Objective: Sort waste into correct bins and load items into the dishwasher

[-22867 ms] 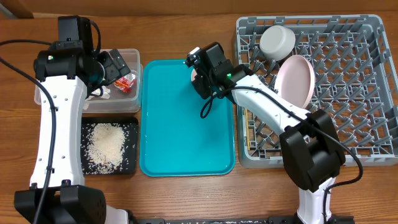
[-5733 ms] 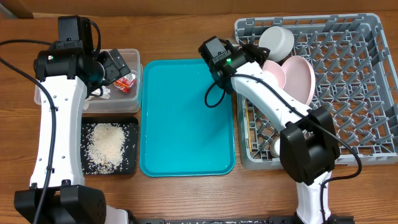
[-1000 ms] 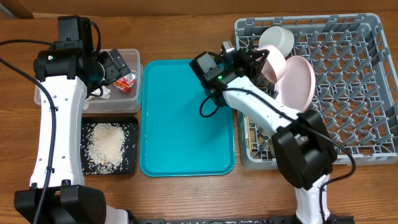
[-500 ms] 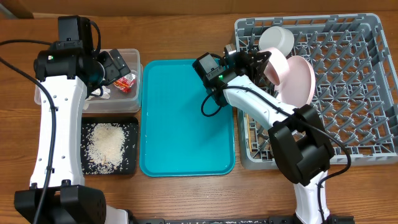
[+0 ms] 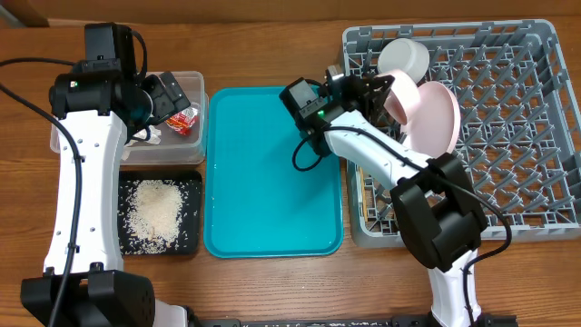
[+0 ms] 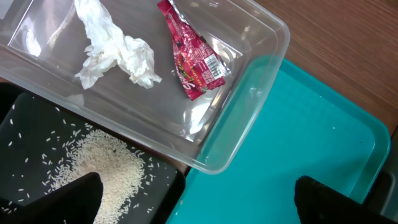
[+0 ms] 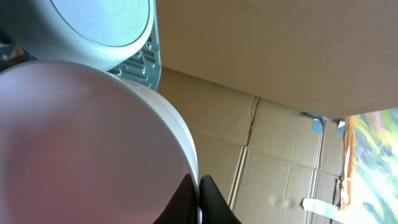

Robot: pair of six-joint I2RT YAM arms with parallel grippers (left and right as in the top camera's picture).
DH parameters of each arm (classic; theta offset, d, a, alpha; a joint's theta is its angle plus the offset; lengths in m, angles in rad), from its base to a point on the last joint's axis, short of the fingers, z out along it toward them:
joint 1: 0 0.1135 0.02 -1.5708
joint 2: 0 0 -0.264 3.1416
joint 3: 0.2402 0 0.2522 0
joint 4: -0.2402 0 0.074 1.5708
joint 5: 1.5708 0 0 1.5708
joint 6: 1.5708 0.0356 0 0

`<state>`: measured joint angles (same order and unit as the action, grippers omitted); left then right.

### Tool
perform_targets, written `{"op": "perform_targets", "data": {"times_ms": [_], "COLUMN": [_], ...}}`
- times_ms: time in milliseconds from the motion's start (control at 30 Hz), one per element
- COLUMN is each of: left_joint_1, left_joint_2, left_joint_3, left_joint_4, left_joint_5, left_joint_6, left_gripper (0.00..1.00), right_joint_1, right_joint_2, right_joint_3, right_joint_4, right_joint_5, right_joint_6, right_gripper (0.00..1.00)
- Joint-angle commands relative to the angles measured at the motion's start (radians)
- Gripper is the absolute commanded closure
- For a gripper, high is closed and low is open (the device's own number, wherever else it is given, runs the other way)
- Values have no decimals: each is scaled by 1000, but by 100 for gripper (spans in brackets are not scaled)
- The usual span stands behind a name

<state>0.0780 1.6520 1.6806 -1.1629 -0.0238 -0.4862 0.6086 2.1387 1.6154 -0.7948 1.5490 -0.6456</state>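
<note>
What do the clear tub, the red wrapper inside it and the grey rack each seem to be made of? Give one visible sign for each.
Clear tub: likely glossy plastic; see-through walls with highlights.
Red wrapper: probably plastic film or foil, crinkled, shiny, printed.
Grey rack: apparently matte moulded plastic, a uniform lattice.

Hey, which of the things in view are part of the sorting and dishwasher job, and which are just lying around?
Job: tissue, red wrapper, clear tub, rice, black tray, dish rack, pink plate, grey bowl, small dish, teal tray.
Lying about: cardboard boxes behind.
</note>
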Motion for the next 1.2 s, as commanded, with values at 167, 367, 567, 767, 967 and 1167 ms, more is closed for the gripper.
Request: {"op": "perform_targets", "data": {"times_ms": [167,367,567,767,967,1167], "left_joint_1": [-6,-6,-6,-6,-6,-6], "left_joint_2": [-5,-5,-5,-5,-5,-5], "left_joint_3": [8,8,8,8,8,8], "left_joint_4": [0,0,0,0,0,0], "left_joint_5": [-10,-10,-10,-10,-10,-10], "left_joint_6": [22,22,22,22,22,22], "left_gripper": [0,0,0,0,0,0], "right_joint_1": [31,31,31,43,79,78], "right_joint_2": [0,0,-1,-1,-24,-81], "right_joint_3": [0,0,0,0,2,3], "right_joint_4": [-3,-3,-4,-56,-217,-323], "right_joint_5": [-93,-91,-65,-82,-367,-638], "right_joint_6": [58,74,73,75,255,441], "right_gripper": [94,49,34,20,18,0]}}
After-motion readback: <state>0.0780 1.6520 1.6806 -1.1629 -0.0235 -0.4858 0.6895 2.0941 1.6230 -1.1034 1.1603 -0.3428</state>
